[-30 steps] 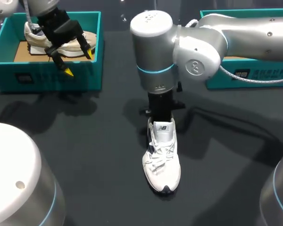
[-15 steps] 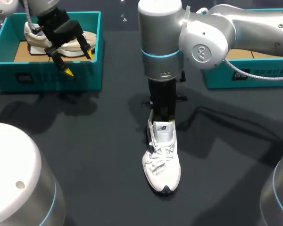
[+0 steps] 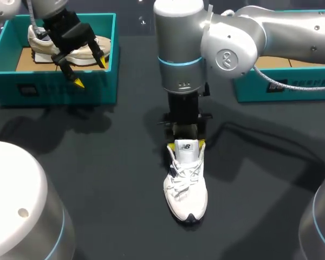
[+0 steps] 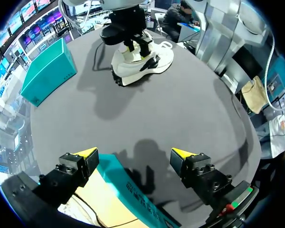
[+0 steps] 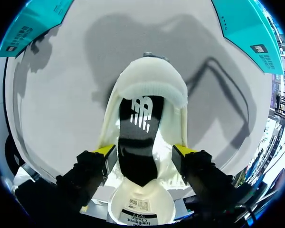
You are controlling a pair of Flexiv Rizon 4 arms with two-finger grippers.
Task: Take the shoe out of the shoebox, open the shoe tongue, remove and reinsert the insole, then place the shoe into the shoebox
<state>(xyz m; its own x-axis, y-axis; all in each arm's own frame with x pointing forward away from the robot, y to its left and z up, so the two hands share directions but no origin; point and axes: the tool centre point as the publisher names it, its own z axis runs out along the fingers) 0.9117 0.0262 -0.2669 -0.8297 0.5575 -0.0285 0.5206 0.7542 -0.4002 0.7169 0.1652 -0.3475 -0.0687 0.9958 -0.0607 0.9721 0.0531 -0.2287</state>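
Plainly, right fingers (image 5: 106, 151) flank the white shoe (image 5: 152, 88) at its padded, rounded collar

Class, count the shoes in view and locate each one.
2. A white lace-up sneaker stands on the dark table; a beige sneaker lies in the left teal cardboard shoebox. More may hide in the other shoebox.
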